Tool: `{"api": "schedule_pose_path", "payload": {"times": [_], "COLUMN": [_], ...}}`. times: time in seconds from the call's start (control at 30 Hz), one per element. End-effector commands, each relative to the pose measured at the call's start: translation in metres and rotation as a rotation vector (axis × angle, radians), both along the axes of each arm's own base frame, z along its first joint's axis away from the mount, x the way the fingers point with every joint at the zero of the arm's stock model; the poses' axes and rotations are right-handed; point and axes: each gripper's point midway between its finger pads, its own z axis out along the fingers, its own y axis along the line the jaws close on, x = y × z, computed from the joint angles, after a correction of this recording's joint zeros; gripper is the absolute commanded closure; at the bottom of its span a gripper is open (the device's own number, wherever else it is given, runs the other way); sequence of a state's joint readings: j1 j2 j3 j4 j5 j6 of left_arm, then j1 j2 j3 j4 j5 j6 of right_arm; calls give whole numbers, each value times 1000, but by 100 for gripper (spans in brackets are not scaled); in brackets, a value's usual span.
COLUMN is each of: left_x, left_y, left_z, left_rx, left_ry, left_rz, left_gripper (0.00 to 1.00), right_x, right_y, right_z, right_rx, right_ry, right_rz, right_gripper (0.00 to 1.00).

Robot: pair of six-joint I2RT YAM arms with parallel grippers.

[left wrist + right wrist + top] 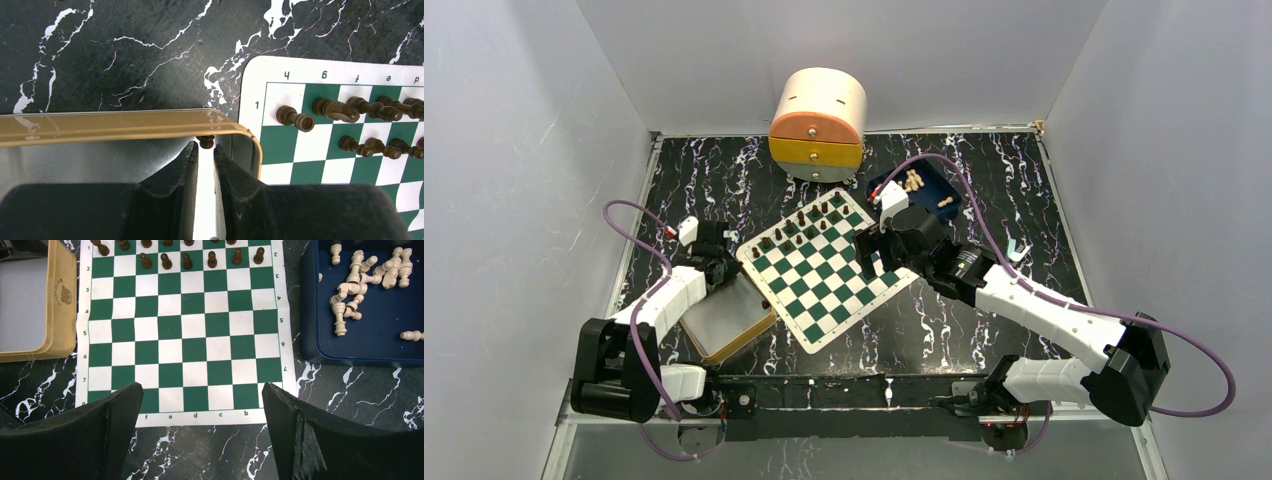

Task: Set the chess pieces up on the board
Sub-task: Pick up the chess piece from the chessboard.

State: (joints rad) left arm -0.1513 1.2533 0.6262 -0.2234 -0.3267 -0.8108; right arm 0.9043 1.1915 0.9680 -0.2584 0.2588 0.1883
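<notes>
White walls box in a black marble table veined with white, and that is all I have to work on from here. At the back stands a round wooden drawer box. The board lies mid-table, turned at an angle. A tan-rimmed tray sits at its left corner and a blue tray at its far right.

My right gripper hangs over the board's near edge with its jaws spread wide and nothing between them. My left gripper is at the tan tray's corner. Its jaws are drawn in to a narrow slot that pinches one dark piece at the tips.

The other dark chess pieces stand in two ranks along the board's far-left edge. Pale pieces lie heaped in the blue tray.
</notes>
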Motion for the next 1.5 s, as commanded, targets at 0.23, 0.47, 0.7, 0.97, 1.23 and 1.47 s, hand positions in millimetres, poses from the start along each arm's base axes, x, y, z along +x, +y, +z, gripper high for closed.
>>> {"api": "schedule_pose_path", "payload": {"times": [0.23,0.47,0.7,0.97,1.23,1.47], "left_x": [1,1,-4,-4,-7,-5], "left_y": [6,4,7,6,4,9], "left_z": [-10,-19,-25,-29,-21,13], "left_rx": [19,12,26,26,15,46], "left_ry": [-4,13,30,36,50,11], "left_rz": [18,9,14,6,-3,-16], "left_gripper": [84,84,83,80,87,93], "right_x": [7,7,7,6,6,4], "right_y": [7,8,9,11,12,16], "right_z": [23,21,22,22,23,26], "right_rx": [72,71,71,70,77,88], "right_ry": [-51,-47,-43,-35,-30,-27], "right_rz": [-7,-4,-2,3,6,26], "right_gripper": [1,1,1,1,1,1]}}
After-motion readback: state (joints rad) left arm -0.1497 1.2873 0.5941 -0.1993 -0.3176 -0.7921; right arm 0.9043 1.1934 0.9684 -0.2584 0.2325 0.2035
